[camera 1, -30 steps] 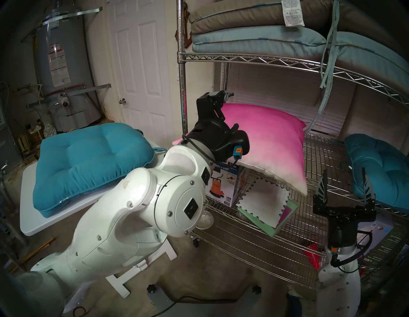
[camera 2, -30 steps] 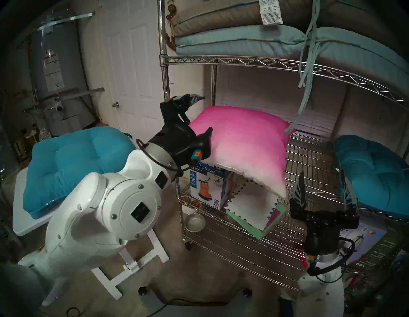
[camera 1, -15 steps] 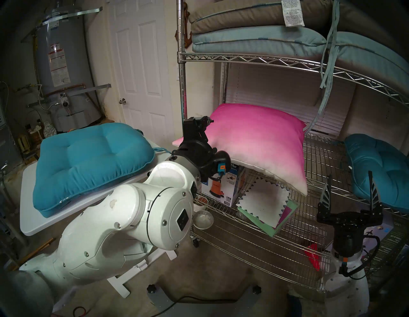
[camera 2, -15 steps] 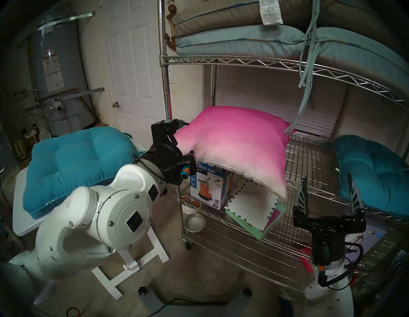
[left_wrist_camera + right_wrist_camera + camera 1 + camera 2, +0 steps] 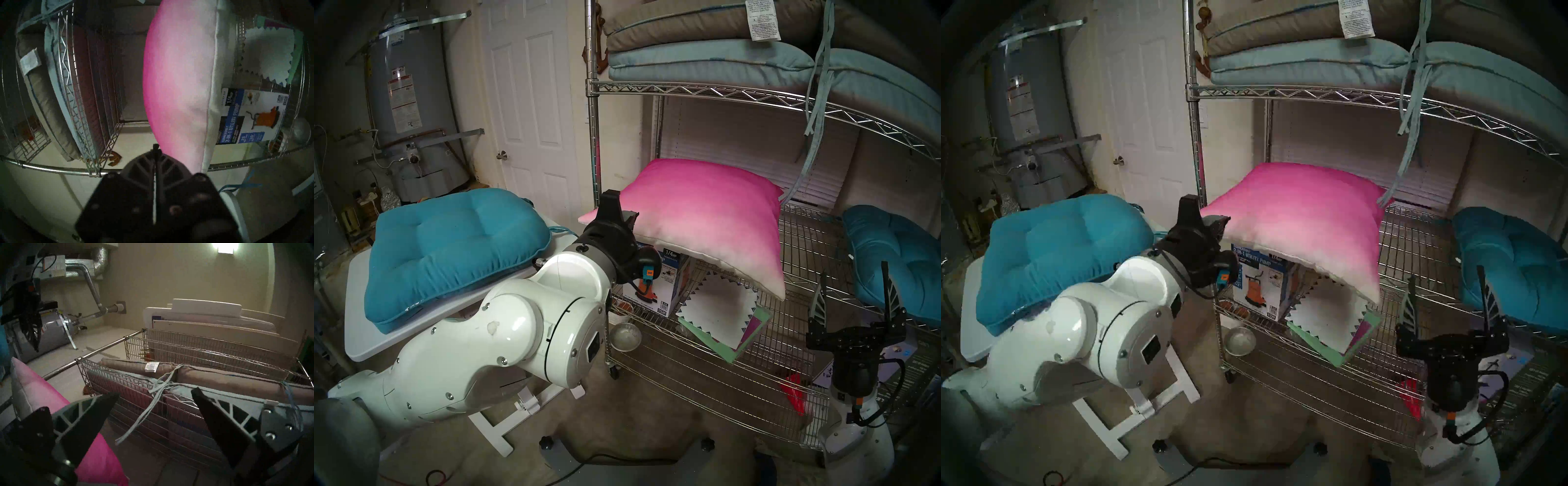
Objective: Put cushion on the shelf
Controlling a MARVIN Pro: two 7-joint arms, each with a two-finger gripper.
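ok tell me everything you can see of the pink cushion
The cushion is a plump square pillow of smooth fabric, fading from deep magenta at the back to white at the front edge, with a white seam along that edge. It lies tilted on the shelf, on the middle tier; its front edge rests on the pump box, and its front right corner hangs free over the lower tier. The left gripper, jaws closed together, is at its near left corner; whether it pinches the fabric is unclear.

cushion: smooth matt cloth | shelf: shiny chrome wire | teal seat cushion: tufted matt fabric | pump box: glossy printed cardboard | robot arm: glossy white plastic
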